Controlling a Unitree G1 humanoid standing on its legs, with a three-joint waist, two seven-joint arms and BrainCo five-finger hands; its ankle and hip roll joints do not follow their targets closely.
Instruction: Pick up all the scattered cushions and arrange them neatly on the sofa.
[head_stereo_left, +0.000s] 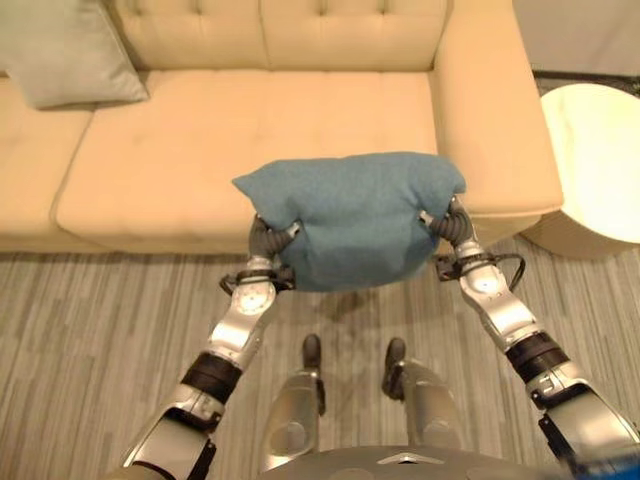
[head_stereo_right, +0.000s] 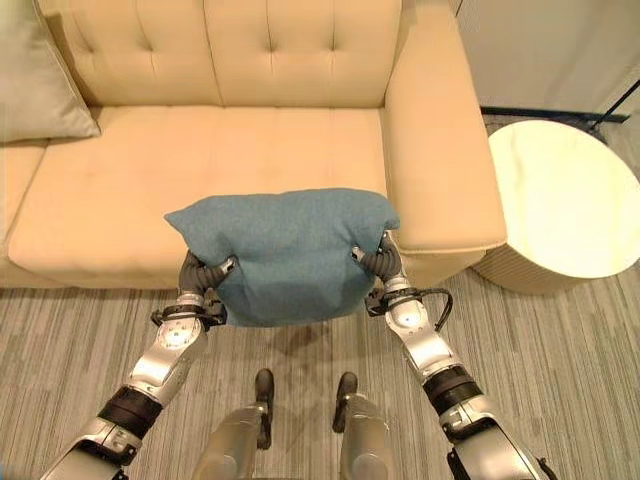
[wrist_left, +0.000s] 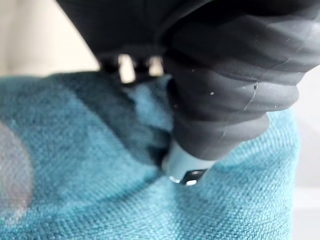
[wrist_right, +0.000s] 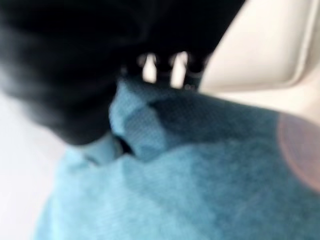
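Gripping blue cushion (head_stereo_left: 355, 215) w/ both: left hand (head_stereo_left: 268, 238) & right hand (head_stereo_left: 449, 224) fingers dug into fabric.

Cushion (head_stereo_left: 355, 215): between the two hands, left hand (head_stereo_left: 268, 240) at its left edge, right hand (head_stereo_left: 448, 224) at its right edge; off the floor (head_stereo_left: 90, 330), over the sofa's front edge.
Sofa (head_stereo_left: 250, 130): beyond both hands, seat running left to right, armrest just beyond the right hand.
Second cushion (head_stereo_left: 65, 50): on the sofa, far left of the left hand, against the backrest.
Round desk (head_stereo_right: 570, 200): on the floor, right of the right hand, beside the armrest.
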